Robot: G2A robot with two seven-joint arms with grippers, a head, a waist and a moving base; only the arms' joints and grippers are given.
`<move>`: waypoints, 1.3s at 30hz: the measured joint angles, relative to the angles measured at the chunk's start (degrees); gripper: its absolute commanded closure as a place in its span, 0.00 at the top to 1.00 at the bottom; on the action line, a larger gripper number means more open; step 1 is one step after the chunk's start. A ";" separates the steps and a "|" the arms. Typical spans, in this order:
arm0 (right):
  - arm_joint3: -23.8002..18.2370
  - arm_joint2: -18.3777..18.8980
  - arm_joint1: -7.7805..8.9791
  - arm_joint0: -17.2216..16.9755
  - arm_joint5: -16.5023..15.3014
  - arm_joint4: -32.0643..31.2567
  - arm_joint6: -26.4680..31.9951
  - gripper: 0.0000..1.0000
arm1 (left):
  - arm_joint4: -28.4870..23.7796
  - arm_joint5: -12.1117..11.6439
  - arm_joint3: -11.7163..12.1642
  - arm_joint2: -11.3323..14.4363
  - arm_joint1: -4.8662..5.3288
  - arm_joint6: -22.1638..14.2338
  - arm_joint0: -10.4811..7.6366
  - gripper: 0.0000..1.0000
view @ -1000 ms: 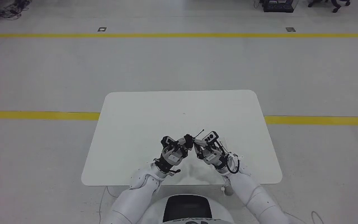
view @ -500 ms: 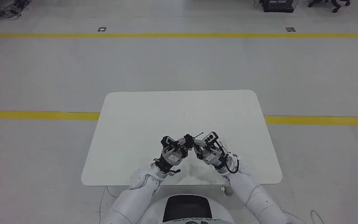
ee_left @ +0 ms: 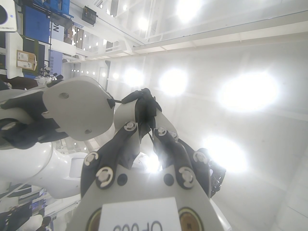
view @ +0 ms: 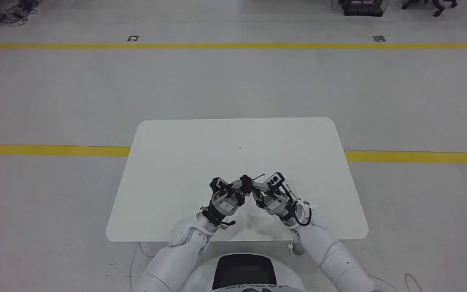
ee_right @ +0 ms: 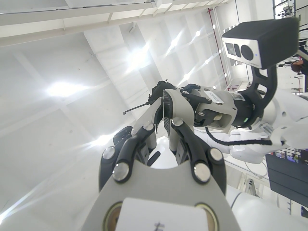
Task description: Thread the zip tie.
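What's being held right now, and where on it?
The zip tie: left gripper and right gripper both shut on its strap, one end sticking out free. Exact grip spots hidden.

Thin black zip tie [ee_right: 136, 108], straight tail jutting out, held aloft

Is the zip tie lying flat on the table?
No, the left pincer and right pincer hold the zip tie up above the table.

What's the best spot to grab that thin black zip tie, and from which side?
Likely the straight free tail of the zip tie, sticking out beyond the right gripper. Approach from the open side, away from the left gripper, closing across the thin strip; the rest is crowded between both sets of fingers.
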 measured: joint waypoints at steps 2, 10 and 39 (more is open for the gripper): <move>0.08 0.03 -0.04 0.02 0.03 -0.05 0.00 0.00 | 0.00 0.00 0.00 0.00 0.00 0.00 0.00 0.00; 0.58 0.18 -0.18 0.09 0.07 -0.36 0.00 0.00 | 0.00 0.00 0.00 0.00 0.00 0.00 0.00 0.00; 3.37 0.39 -1.02 1.00 -0.10 -1.23 0.00 0.00 | 0.00 0.00 0.00 0.00 0.00 0.00 0.00 0.00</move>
